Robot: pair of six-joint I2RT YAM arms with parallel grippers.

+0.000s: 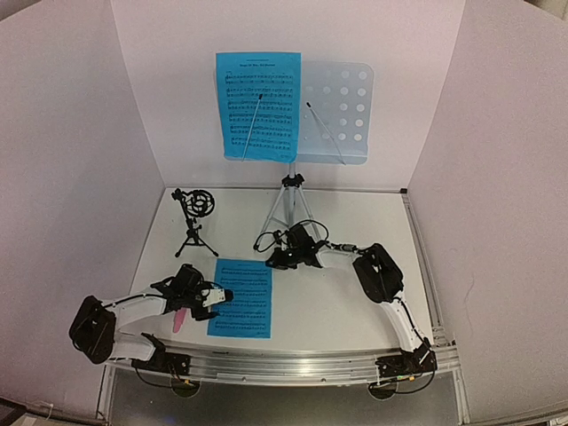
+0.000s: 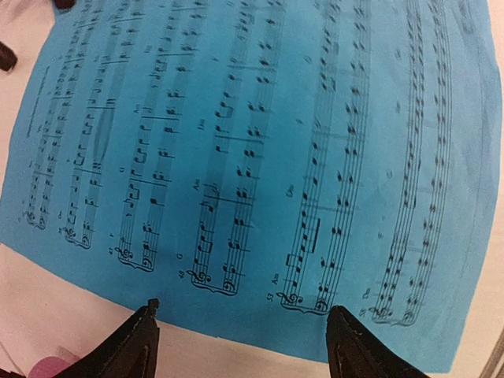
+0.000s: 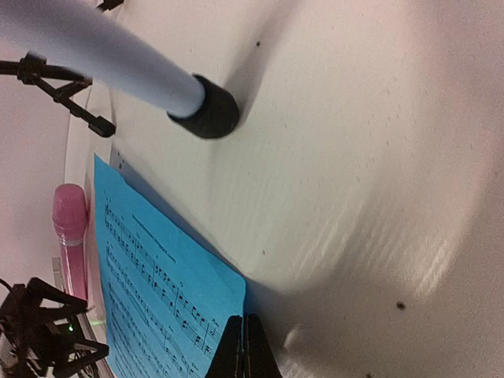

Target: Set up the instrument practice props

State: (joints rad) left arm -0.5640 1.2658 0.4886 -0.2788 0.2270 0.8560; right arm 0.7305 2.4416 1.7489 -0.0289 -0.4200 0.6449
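Note:
One bright-blue sheet-music page (image 1: 258, 105) hangs on the left half of the pale-blue perforated music stand (image 1: 344, 111), which rises from a silver tripod (image 1: 291, 206). The second page (image 1: 241, 298) lies on the table. My right gripper (image 1: 276, 259) is shut on that page's far right corner (image 3: 213, 303), which is lifted a little; its fingertips (image 3: 244, 346) are pressed together. My left gripper (image 2: 242, 315) stands open over the page's (image 2: 252, 157) left edge, holding nothing. The pink microphone (image 1: 180, 319) lies under my left arm. The black mic stand (image 1: 193, 218) stands at the back left.
A tripod leg with a black rubber foot (image 3: 209, 112) rests on the table just beyond my right gripper. White walls close in the table on three sides. A metal rail (image 1: 293, 362) runs along the near edge.

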